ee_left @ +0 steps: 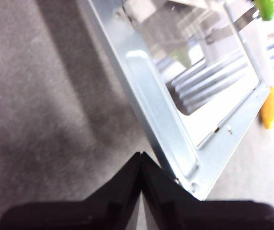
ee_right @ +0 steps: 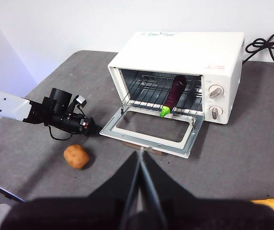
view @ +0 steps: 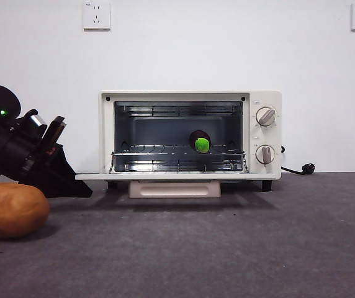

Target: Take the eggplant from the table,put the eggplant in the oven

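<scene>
The cream-white oven (view: 190, 96) (ee_right: 185, 48) stands on the dark grey table (view: 227, 248) with its door (view: 177, 177) (ee_right: 151, 127) (ee_left: 161, 110) folded down flat. The purple eggplant (view: 200, 141) (ee_right: 175, 93) lies on the wire rack inside, its green stem cap (ee_left: 265, 8) pointing out toward the door. My left gripper (view: 84, 191) (ee_left: 141, 155) (ee_right: 91, 128) is shut and empty, low on the table at the door's left corner. My right gripper (ee_right: 141, 153) is shut and empty, held high in front of the oven, well back from it.
A round orange-brown potato (view: 10, 211) (ee_right: 75, 156) lies on the table just in front of the left arm. A yellow-orange object (ee_right: 271, 206) (ee_left: 271, 108) lies to the right of the oven's front. A black power cable (view: 301, 169) (ee_right: 266, 43) trails behind the oven.
</scene>
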{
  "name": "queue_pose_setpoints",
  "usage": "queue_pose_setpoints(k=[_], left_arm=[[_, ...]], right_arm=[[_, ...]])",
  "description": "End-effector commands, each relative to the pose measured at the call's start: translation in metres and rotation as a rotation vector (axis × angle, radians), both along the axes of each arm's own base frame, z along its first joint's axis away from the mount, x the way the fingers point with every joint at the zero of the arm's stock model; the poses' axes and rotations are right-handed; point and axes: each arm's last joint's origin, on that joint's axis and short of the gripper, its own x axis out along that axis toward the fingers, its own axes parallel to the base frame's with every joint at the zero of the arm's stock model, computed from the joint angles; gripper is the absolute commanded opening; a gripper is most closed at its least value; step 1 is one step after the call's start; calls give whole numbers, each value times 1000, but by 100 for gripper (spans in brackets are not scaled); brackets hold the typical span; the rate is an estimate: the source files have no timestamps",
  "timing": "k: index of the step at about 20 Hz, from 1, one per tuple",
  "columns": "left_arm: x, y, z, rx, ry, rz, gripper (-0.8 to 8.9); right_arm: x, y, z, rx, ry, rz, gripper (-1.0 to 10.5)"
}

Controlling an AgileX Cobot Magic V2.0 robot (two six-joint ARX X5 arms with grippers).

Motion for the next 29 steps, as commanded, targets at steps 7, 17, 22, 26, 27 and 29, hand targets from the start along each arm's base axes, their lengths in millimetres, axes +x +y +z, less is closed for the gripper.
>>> queue_pose_setpoints(k=[7, 17, 22, 26, 27, 29], left_arm=[[2, -1, 3, -132, 3, -48, -8], [11, 5, 14, -210, -36, -16, -7], [18, 5, 24, -249, -76, 6, -7], [25, 5, 35, -275, -118, 19, -7], [27, 5, 38, -278, -128, 22, -7], [32, 4, 45, -282, -152, 20, -7]], right_arm=[[-1, -1, -2, -6, 20, -21, -12], [-1, -1, -2, -7, 21, -21, -12], [-1, -1, -2, -7, 21, -21, -12], [-1, -1, -2, -7, 21, -21, -12], [-1, -1, -2, -7, 21, -21, -12], [-1, -1, -2, -7, 21, -21, -12]])
